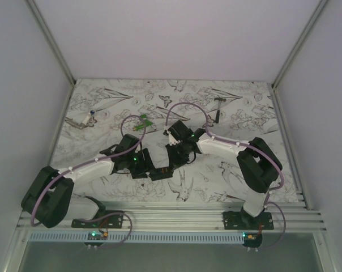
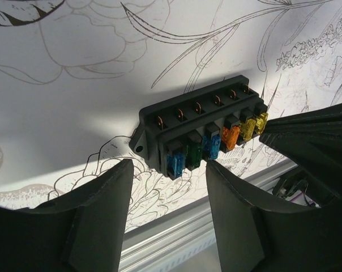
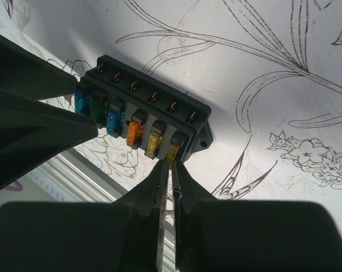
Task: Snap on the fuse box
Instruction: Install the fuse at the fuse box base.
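**Item:** fuse box (image 2: 199, 127), black, oblong, plastic.

**Location:** middle of the flower-printed surface (image 1: 244, 102), toward its near edge, between the two arms. Whether it lies flat or is raised cannot be told.

**Features:** one long side carries six fuses (image 2: 212, 146) in a row (blue, green, blue, orange, yellow, yellow). The adjoining face has a row of copper-coloured terminals (image 2: 198, 106). A mounting ear (image 3: 204, 141) with a hole sticks out at either end.

**Attending parts:**
- The left end effector (image 2: 170, 163) is released. Its fingers are spread wide, with the tips on either side of the box's blue-fuse end. Contact cannot be told.
- The right end effector (image 3: 166, 163) is at the opposite end. Its fingers are almost together, with only a thin slit between them. The tips meet at the last yellow fuse (image 3: 173, 152); whether they pinch it cannot be told.

**Also on the surface:**
- A green piece (image 1: 141, 126) lies just beyond the left arm.
- A small dark hammer-shaped tool (image 1: 218, 106) lies in the far right part, well apart from the box.
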You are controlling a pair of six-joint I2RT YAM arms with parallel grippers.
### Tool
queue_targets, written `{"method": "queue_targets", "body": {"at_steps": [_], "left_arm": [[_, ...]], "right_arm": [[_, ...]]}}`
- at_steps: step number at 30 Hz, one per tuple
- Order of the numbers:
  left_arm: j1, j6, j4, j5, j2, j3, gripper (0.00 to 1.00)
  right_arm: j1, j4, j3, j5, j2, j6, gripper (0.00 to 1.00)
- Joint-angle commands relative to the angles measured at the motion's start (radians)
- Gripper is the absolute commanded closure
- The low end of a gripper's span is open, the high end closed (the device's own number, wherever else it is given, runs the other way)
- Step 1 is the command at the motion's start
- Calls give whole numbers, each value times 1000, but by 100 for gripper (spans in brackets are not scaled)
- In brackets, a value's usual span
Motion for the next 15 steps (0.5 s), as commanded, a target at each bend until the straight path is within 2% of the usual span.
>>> {"method": "queue_targets", "body": {"at_steps": [1,6,15], "left_arm": [[6,20,-35,23,16,20,44],[6,17,-34,28,29,21,45],[6,9,-31,35,53,19,49]], "right_arm": [[-8,17,-10,-33,23,16,91],[-3,-21,-20,-23,53,-5,100],[52,-126,-30,146,149,-54,100]]}}
